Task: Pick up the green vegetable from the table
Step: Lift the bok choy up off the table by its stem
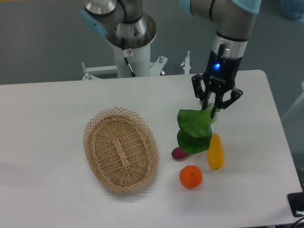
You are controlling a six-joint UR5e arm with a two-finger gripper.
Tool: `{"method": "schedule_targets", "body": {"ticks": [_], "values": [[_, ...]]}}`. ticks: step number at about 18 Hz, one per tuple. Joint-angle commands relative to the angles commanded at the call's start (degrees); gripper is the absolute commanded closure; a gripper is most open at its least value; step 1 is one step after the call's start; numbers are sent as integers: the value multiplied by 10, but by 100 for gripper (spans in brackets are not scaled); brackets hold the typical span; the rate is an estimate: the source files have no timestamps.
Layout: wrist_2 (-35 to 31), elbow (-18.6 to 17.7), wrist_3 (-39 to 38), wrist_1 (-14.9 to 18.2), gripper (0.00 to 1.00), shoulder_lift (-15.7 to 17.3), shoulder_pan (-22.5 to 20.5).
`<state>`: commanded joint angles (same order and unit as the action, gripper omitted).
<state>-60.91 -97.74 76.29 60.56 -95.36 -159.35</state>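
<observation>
A grey floor lies behind the white desk (57, 104), with the arm's pedestal at its far edge. The gripper (212, 110) hangs down over the right half of the desk, and its jaws look clamped on the pale stalk end of the green vegetable (194, 130), whose broad dark leaves droop below the fingers toward the camera. Whether the vegetable is fully clear of the desk cannot be told from this view; the lower leaf overlaps a small purple eggplant (178, 153) and sits just beside a yellow vegetable (215, 151). An orange (191, 176) lies near them in front, and a woven basket (120, 149) rests well apart to the left. The hold appears to be on the stalk tip only, so the heavy leafy part could swing or twist out of the jaws if the arm rises fast. The hanging leaves may also drag the eggplant or nudge the yellow vegetable as they lift away, and a thin pinch on a smooth toy stalk could slip
</observation>
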Motion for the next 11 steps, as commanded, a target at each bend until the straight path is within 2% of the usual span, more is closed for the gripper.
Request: {"method": "schedule_targets", "body": {"ticks": [11], "values": [[15,7,-18,0,67,0,-6]]}}
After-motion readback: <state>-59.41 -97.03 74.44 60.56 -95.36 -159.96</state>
